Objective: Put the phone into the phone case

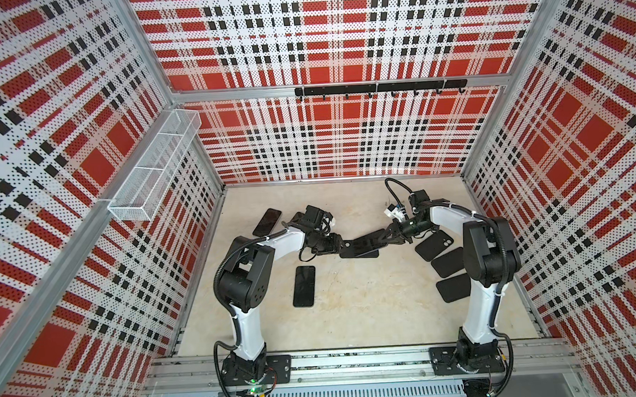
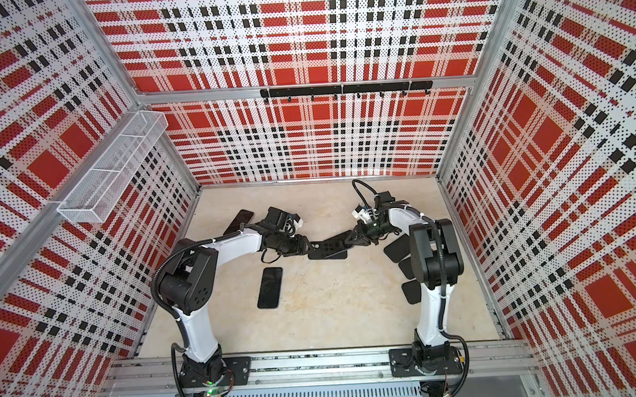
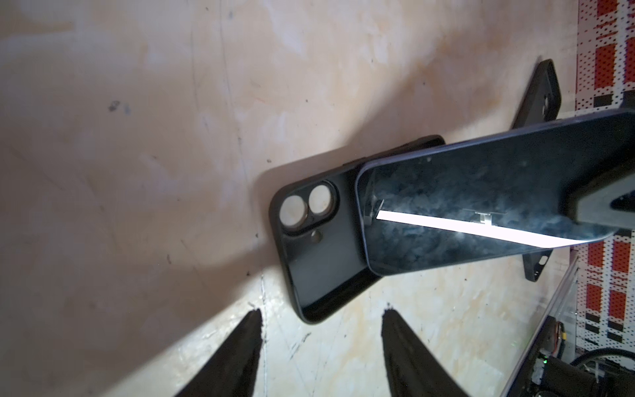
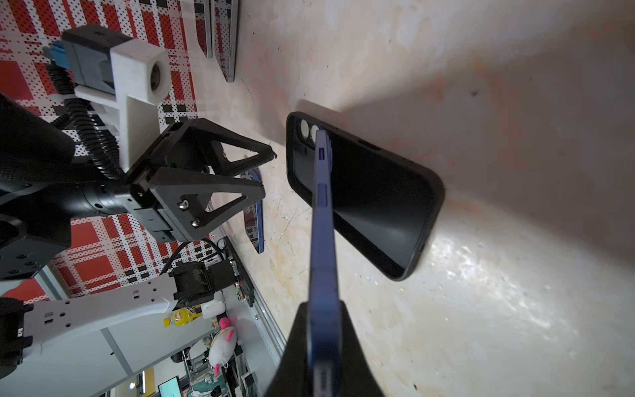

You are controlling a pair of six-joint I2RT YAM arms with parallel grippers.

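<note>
A black phone case [image 1: 363,254] [image 3: 323,247] lies open side up on the middle of the table, its camera holes toward my left arm. My right gripper [image 1: 388,237] [image 4: 323,309] is shut on one end of a blue phone [image 4: 323,223] [image 3: 481,192]. The phone is tilted, and its far end dips into the case [image 4: 378,192] near the camera holes. My left gripper [image 3: 322,312] [image 4: 269,173] is open just beside the case's camera end. Nothing sits between its fingers.
A second dark phone [image 1: 304,286] [image 2: 270,287] lies flat in front of the case, and another phone [image 1: 267,222] lies at the back left. Three spare black cases [image 1: 448,262] sit by the right arm. On the left wall hangs a wire basket [image 1: 153,166].
</note>
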